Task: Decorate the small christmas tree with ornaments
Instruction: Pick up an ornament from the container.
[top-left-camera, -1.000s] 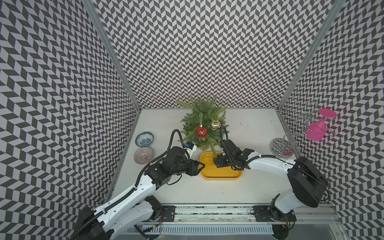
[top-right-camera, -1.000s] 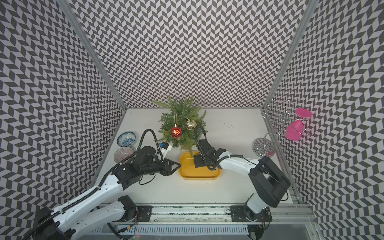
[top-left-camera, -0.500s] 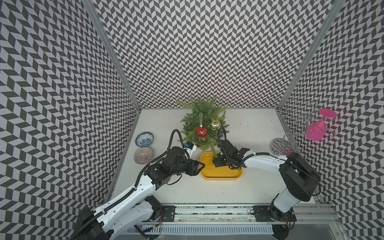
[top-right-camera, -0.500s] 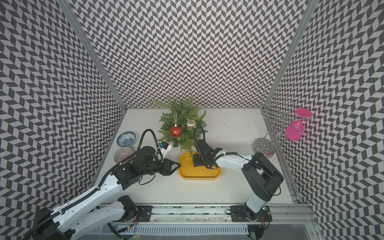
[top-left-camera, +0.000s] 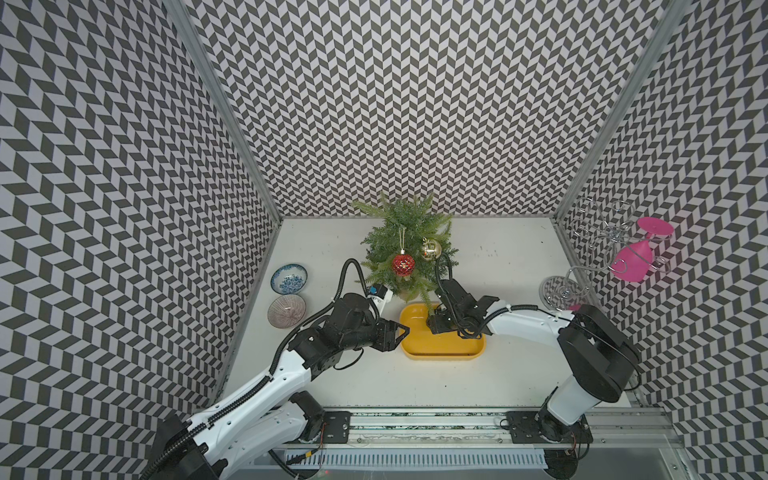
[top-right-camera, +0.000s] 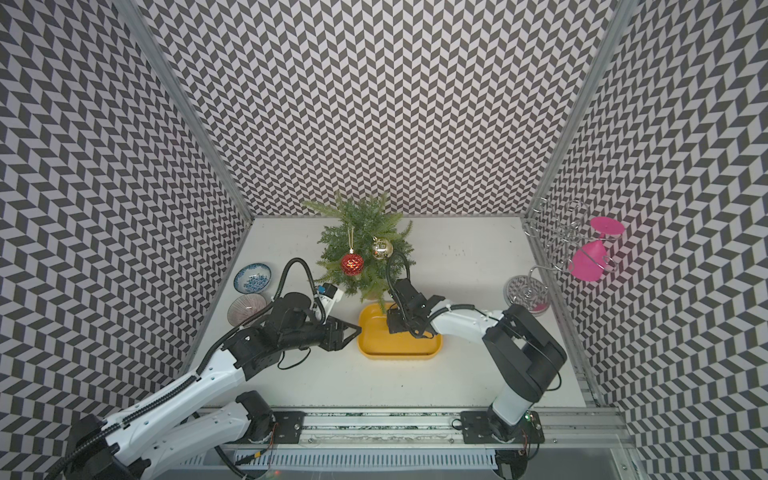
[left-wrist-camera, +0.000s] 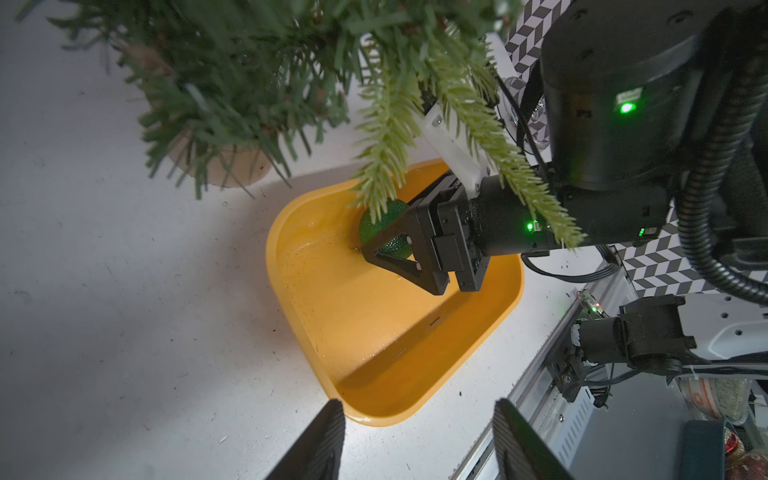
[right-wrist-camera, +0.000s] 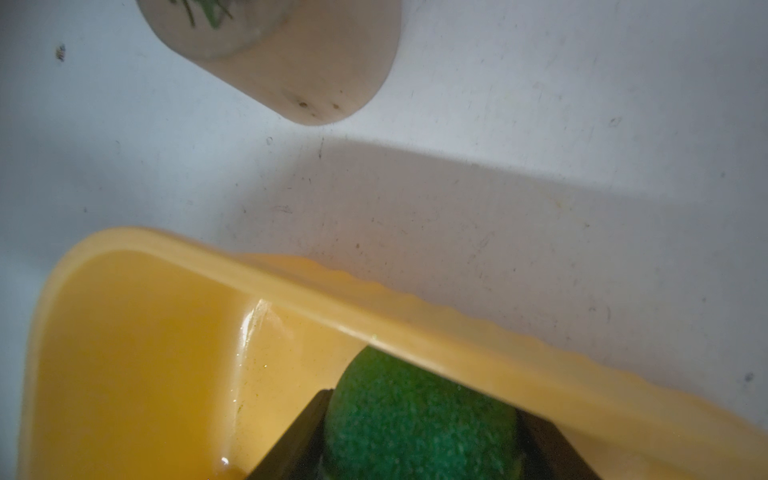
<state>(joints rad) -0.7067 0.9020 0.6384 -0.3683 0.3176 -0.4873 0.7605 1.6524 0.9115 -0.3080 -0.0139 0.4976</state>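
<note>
While right gripper (left-wrist-camera: 370, 249) seemingly clamps green ornament (right-wrist-camera: 415, 399) against yellow tray (top-left-camera: 440, 356) rim, left gripper (top-left-camera: 402, 330) sits jaws apart at tray's left edge, mid-frame.

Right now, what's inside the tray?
The green bauble, with the right gripper shut on it; the rest of the tray shows bare floor. The floor beneath the gripper and bauble is covered.

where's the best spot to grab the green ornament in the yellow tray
Probably grip the green ornament across its round body, coming from the open middle of the yellow tray: it sits against the wall nearest the small christmas tree.
</note>
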